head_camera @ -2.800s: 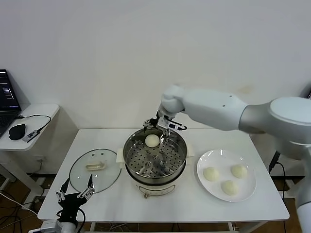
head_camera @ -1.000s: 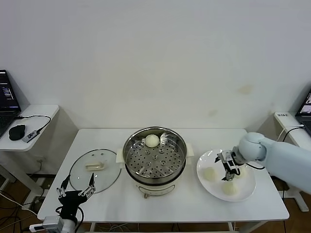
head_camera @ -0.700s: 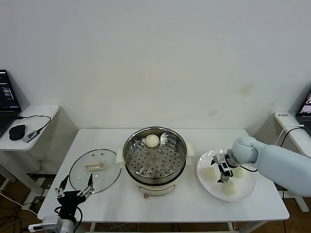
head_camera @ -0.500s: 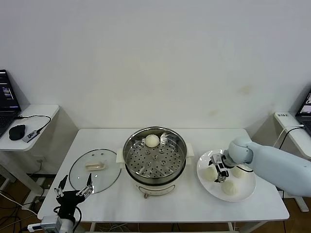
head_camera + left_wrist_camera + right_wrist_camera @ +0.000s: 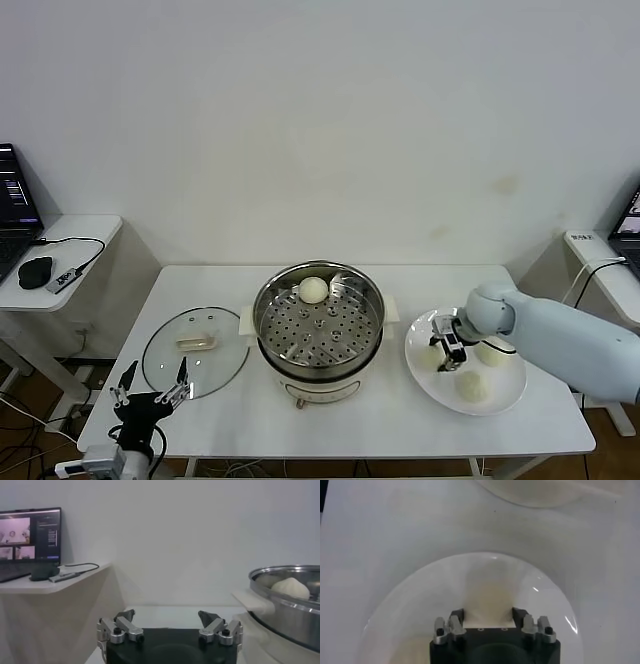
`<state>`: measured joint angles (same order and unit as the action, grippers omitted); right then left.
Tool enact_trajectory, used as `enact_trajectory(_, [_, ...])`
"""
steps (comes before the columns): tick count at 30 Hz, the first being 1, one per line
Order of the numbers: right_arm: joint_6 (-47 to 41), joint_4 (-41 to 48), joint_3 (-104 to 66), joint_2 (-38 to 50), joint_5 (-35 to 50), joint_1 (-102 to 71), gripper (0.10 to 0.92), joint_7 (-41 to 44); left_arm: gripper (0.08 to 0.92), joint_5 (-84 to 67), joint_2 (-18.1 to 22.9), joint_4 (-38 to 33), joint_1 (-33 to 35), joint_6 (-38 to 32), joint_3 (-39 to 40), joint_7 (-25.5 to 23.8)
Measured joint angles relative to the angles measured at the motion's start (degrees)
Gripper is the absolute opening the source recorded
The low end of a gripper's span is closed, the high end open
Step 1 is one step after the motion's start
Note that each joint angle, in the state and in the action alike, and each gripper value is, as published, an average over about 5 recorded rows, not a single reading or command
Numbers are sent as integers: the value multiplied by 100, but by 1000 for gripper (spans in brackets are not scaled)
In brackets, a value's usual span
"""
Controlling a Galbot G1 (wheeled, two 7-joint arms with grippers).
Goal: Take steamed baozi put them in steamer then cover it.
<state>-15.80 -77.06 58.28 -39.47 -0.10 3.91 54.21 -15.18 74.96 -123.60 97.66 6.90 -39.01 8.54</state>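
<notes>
- The white desk (image 5: pixel 340 420) carries it all in a row: cover toward the robot's left, steamer in the middle, plate toward its right.
- The steamer (image 5: pixel 318 322) sits open, with just one baozi (image 5: pixel 314 290) on its perforated tray at the far edge. Rest of the tray looks bare, so I'd say the loading is barely begun.
- The cover (image 5: pixel 195 350) lies flat on the desk just beside the steamer, handle up, so the covering step isn't done.
- The white plate (image 5: pixel 500 392) has three buns on it: the near one (image 5: pixel 471 386), the one on the outer side (image 5: pixel 493 351), and the one nearest the steamer (image 5: pixel 433 354).
- What matters next: the right gripper (image 5: pixel 445 352) is down on the plate, and in its wrist view the bun (image 5: pixel 489 596) sits square between the two fingers (image 5: pixel 457 616), centred. They're closed in against its sides, pinching it as far as I can tell. Round bun, so no long axis to fuss over.
- From there the steamer lies to the gripper's left, just beside the plate, so I'd guess it's a lift and a short swing over the rim.
- The left gripper (image 5: pixel 150 400) is parked at the desk's near edge by the cover, fingers spread, holding nothing. It's the closer arm for the cover.
</notes>
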Motion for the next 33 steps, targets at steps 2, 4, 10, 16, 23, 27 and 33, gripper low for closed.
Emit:
enact_trajectory(2, [-14, -49, 61, 53, 73, 148, 594, 51, 823, -11, -8, -8, -4, 4, -9, 0])
enact_trajectory(4, [-30, -107, 133, 119, 164, 329, 594, 106, 823, -24, -15, -19, -11, 7, -13, -1])
enact_trajectory(10, [-83, -330, 450, 328, 499, 1085, 594, 263, 823, -44, -34, -48, -42, 13, 7, -1])
enact_trajectory(16, [-193, -613, 872, 349, 992, 2104, 601, 296, 823, -81, -66, -103, -58, 20, 44, -1])
enact_trajectory(23, [-477, -957, 1353, 3, 1792, 3186, 603, 164, 823, -102, -89, -155, -83, 32, 41, 1])
enact_trajectory(27, [-693, -1043, 1513, -374, 2286, 3503, 607, 7, 823, -104, -82, -145, -96, 32, 33, 4])
enact_trajectory(33, [-1085, -936, 1614, -1167, 2921, 3606, 608, -327, 823, -103, -64, -171, -104, 32, -12, 7])
